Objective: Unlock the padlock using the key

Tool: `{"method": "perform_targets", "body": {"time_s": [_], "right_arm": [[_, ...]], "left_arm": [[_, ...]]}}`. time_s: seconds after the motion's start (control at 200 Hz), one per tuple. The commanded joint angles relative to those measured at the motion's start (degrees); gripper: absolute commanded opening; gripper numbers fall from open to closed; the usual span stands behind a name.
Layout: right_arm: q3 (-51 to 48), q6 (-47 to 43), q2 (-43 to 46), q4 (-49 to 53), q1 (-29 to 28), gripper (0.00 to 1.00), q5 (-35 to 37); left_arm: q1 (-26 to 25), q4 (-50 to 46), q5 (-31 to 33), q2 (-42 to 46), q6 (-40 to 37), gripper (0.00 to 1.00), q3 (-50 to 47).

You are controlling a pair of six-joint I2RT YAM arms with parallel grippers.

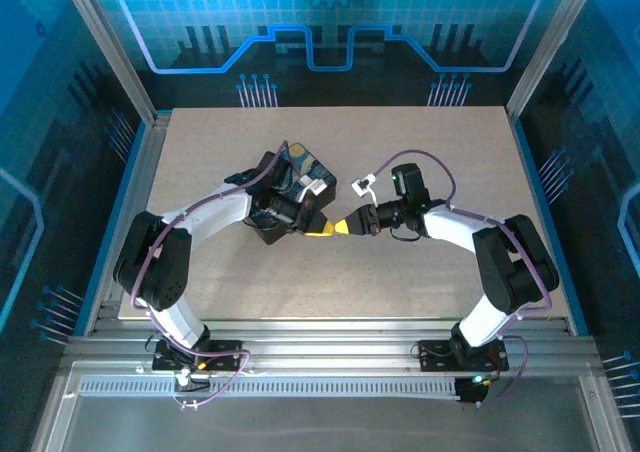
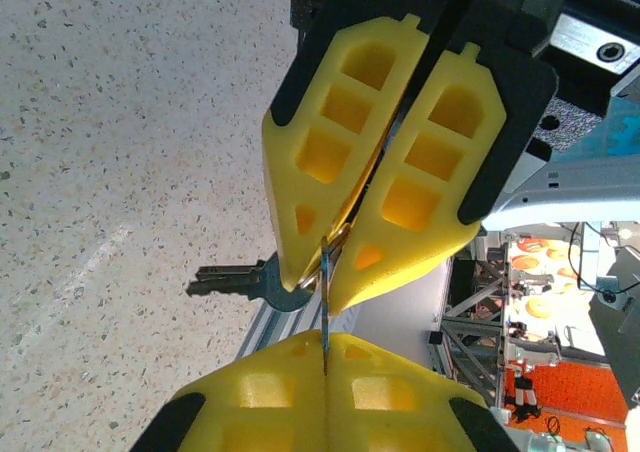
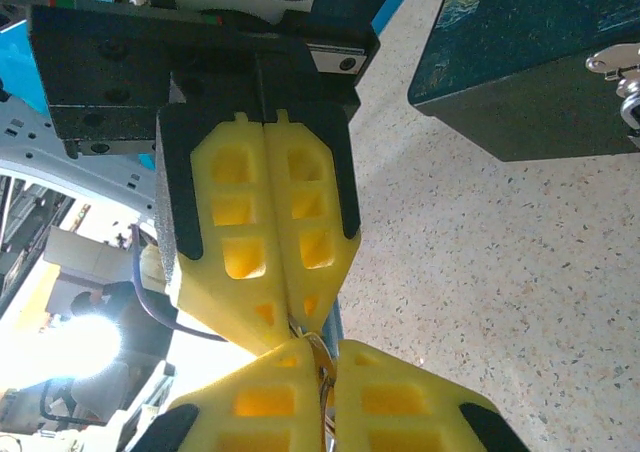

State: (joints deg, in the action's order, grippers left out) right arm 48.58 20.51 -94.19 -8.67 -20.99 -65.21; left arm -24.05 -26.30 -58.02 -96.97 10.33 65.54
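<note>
Sliver of metal (image 2: 325,297) clamped in left gripper (image 2: 325,346), right gripper (image 3: 322,354) unclear whether closed, left wrist view adds sideways key (image 2: 228,282) silhouette.

1. Pale speckled table (image 1: 230,282), metal rails along the near edge.
2. Dark box (image 1: 292,172) with blue-yellow print, left of centre, partly covered by the left arm (image 1: 205,215).
3. Left end effector (image 1: 322,229) pointing right, just beside the box's near corner.
4. Right end effector (image 1: 345,226) pointing left, yellow tips meeting the left's.
5. Purple cables (image 1: 452,180) looping over the right arm (image 1: 455,224) and the left.

Two arms (image 1: 205,215) (image 1: 465,227), two yellow tools (image 1: 322,230) (image 1: 345,227), one dark box (image 1: 303,168), one table (image 1: 420,132)
</note>
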Motion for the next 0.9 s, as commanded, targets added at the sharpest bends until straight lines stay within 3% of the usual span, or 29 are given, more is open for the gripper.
{"method": "perform_targets", "body": {"time_s": [0.0,0.1,0.44,0.895], "right_arm": [[-0.1,-1.1,1.1,1.4,-0.4,0.25,-0.6],[1.1,-3.8,1.4,5.0,1.0,0.39,0.0],[5.7,-3.9,-0.6,6.6,0.4,0.42,0.3],[4.7,-6.0,-1.2,7.4,-1.3,0.16,-1.6]], "left_arm": [[0.6,0.8,-3.9,1.9,-2.1,0.0,0.7],[0.7,-1.3,-3.8,2.1,-3.7,0.0,1.2],[0.5,-2.2,-4.0,1.9,-4.3,0.0,1.6],[0.6,-2.2,-3.6,2.5,-4.4,0.0,1.3]]}}
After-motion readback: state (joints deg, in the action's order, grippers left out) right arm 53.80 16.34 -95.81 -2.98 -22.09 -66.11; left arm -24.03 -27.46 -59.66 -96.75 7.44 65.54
